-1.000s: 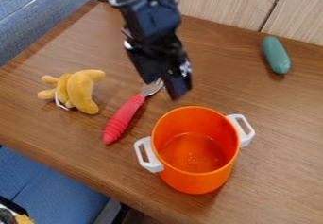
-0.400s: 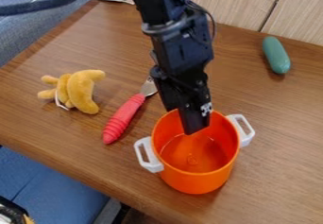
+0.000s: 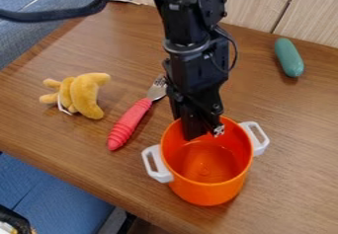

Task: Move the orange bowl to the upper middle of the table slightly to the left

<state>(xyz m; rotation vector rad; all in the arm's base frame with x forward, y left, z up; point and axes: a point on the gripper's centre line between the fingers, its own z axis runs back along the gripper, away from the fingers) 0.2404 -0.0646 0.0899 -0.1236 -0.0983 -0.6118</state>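
While the brown wooden counter [image 3: 297, 144] runs up to a pale panelled wall at its far edge, a black robot arm [image 3: 192, 55] hangs over it from above. Below the arm, an orange bowl [image 3: 201, 191] with two white handles stands upright by the counter's near edge, well short of its upper-middle goal. The tool [image 3: 201, 132] is at the bowl's far rim, reaching into the opening; I cannot tell whether it is spread, pressed together or pinching the wall. Taking hold seems the step in hand, with the transfer yet to be done. The next move calls for a sure grip on the rim, a level lift, then a carry toward the far edge, slightly left. Smaller things share the counter: a yellow plush toy [image 3: 85, 95] toward the left corner, a red-handled fork [image 3: 130, 123] between toy and bowl, and a green oblong piece [image 3: 289, 57] near the far edge.
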